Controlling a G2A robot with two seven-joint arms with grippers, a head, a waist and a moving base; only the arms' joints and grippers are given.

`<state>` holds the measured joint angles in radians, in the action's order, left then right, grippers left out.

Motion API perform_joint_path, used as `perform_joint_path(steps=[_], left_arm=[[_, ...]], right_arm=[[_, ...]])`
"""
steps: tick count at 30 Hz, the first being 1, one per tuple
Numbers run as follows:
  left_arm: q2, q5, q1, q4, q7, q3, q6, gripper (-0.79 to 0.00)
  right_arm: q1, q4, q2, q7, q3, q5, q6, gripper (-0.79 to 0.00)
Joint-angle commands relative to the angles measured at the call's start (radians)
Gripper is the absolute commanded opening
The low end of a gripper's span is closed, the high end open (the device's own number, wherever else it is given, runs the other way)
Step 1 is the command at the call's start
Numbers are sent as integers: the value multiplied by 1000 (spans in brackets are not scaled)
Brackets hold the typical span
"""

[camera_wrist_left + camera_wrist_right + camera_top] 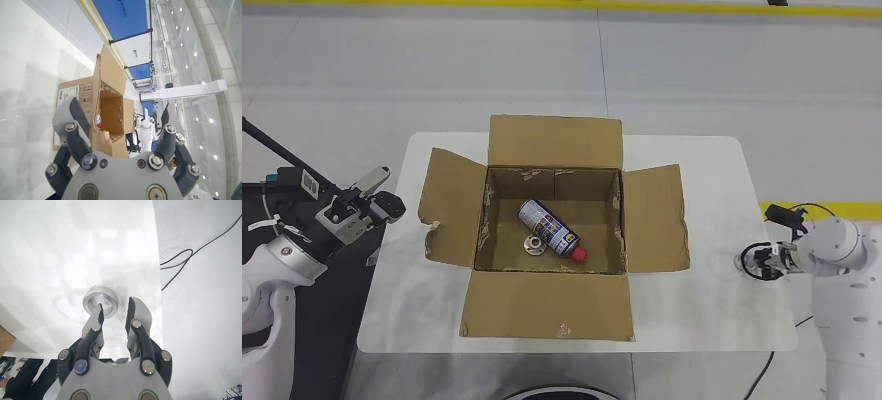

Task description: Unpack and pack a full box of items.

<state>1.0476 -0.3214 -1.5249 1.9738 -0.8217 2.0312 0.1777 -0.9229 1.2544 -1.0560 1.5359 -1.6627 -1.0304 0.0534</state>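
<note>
The right gripper sits part open near the worktop's 3 o'clock edge. One finger is over the hole of a metal ring lying flat there and the other is outside its wall; whether either pad touches the ring cannot be told. The left gripper hangs wide apart and empty just off the 9 o'clock edge. The box stands mid-worktop with its flaps spread, and a spray can and a small metal fitting lie on its floor. Bare worktop lies between box and ring.

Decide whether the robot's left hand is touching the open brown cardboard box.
Apart. The top view shows white table between the left hand and the nearest flap of the brown cardboard box.
</note>
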Motion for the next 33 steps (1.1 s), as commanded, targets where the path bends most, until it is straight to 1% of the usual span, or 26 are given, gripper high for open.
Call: perform_joint_path(steps=[1, 4, 12, 16, 17, 18, 22, 25, 27, 29, 33], left_arm=[[0, 0, 0, 0, 0, 0, 0, 0], [0, 0, 0, 0, 0, 0, 0, 0], [0, 0, 0, 0, 0, 0, 0, 0], [0, 0, 0, 0, 0, 0, 0, 0], [0, 0, 0, 0, 0, 0, 0, 0], [0, 0, 0, 0, 0, 0, 0, 0], [0, 0, 0, 0, 0, 0, 0, 0], [0, 0, 0, 0, 0, 0, 0, 0], [0, 0, 0, 0, 0, 0, 0, 0], [0, 0, 0, 0, 0, 0, 0, 0], [0, 0, 0, 0, 0, 0, 0, 0]], right_arm=[[3, -7, 1, 0, 6, 4, 0, -502], [11, -18, 3, -1, 18, 6, 1, -539], [37, -57, 6, 0, 58, -6, 15, -606], [49, -75, 7, -5, 73, 0, 17, -674], [51, -78, 7, -6, 75, 0, 18, -751], [53, -80, 8, -7, 78, 1, 18, -785], [54, -80, 10, -20, 80, 20, 15, -785], [46, -40, 14, -44, 62, 49, 9, -785], [34, 12, 17, -58, 45, 60, 19, -785], [17, 86, 20, -74, 22, 80, 38, -785], [-24, 285, 23, -101, -13, 130, 82, -785]])
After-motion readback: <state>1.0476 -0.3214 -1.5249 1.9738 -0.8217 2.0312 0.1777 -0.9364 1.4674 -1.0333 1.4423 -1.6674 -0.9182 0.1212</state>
